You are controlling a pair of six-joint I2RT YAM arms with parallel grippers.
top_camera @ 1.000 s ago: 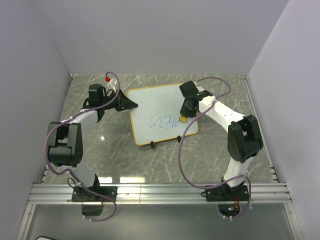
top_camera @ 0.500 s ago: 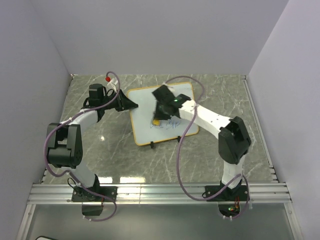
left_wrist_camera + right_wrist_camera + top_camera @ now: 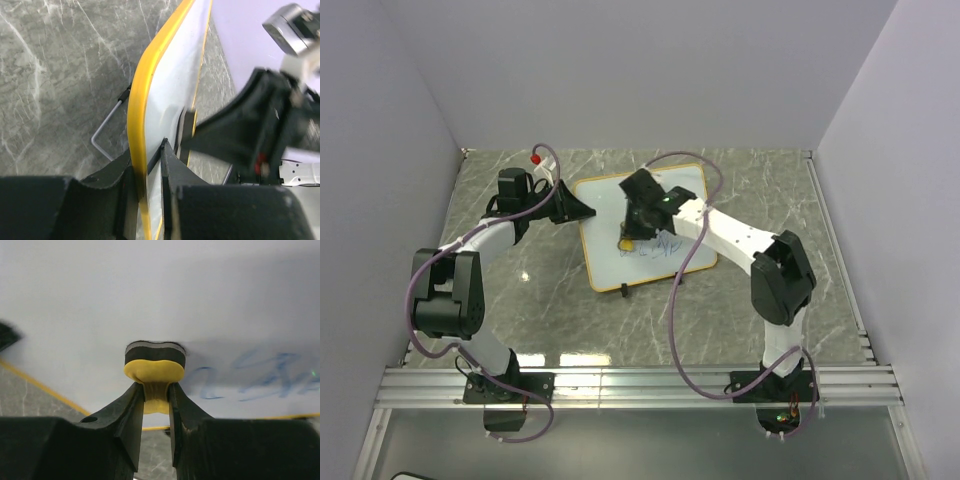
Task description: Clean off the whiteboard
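The whiteboard [image 3: 605, 215] with its yellow-orange frame stands propped at a tilt on the marble table, with faint blue scribbles [image 3: 655, 252] near its lower middle. My left gripper [image 3: 582, 210] is shut on the board's left edge; the left wrist view shows its jaws clamped on the yellow frame [image 3: 137, 100]. My right gripper [image 3: 631, 236] is shut on the yellow bone-shaped eraser [image 3: 154, 371], whose dark felt presses on the white surface [image 3: 150, 290] just left of the blue marks [image 3: 260, 380].
Two black clip feet [image 3: 623, 292] sit at the board's near edge. A bent metal wire [image 3: 102, 132] props up the board from behind. Grey walls enclose the table on three sides. Purple cables loop over both arms.
My right gripper has swept the eraser leftward across the board, from its right side to left of the scribbles, which now look fainter. The left gripper has stayed put.
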